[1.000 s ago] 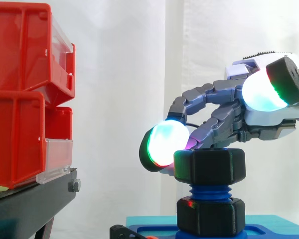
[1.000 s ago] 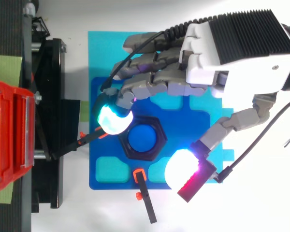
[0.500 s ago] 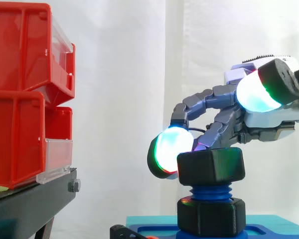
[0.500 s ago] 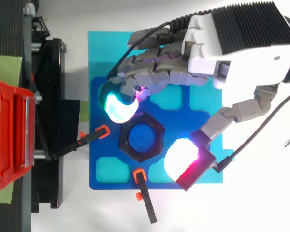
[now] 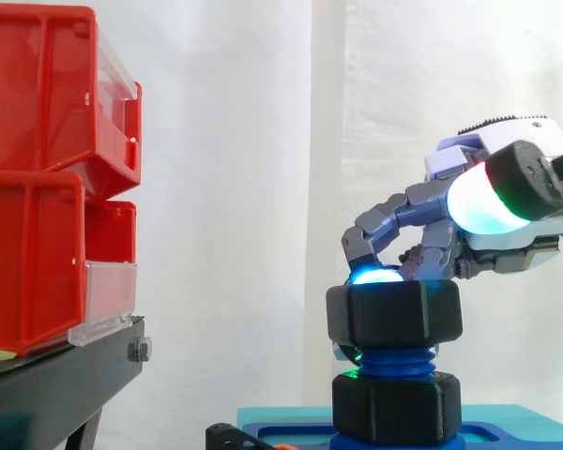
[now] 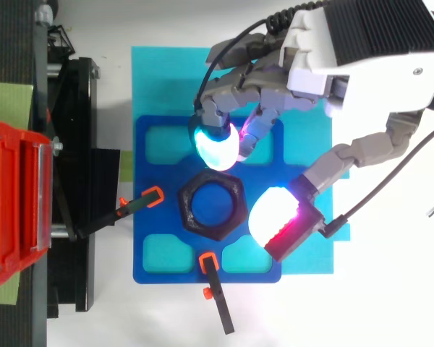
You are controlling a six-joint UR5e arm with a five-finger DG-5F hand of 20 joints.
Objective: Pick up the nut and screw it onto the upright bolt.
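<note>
The black hex nut [image 5: 394,314] sits level on top of the blue upright bolt [image 5: 394,361], whose blue end shows inside the nut [image 6: 211,210]. A second black nut [image 5: 397,405] sits lower on the bolt, at the blue fixture plate [image 6: 159,253]. My hand [image 6: 362,50] reaches in from the right with its fingers arched over the nut's far side. A cyan-glowing fingertip [image 6: 215,144] rests against the nut's far edge. The thumb pad [image 5: 483,197] is spread away to the nut's right and hangs well above it. Nothing is pinched.
Two black clamps with orange tips [image 6: 134,210] [image 6: 215,293] point at the bolt from the left and front. The plate lies on a cyan mat [image 6: 159,79]. Red bins [image 5: 47,178] on a black stand [image 5: 56,384] fill the left.
The glowing fingertip swept from the nut's left side round to its far side, and the hand shifted back with it. The nut, slightly tilted half a second ago, now sits level.
</note>
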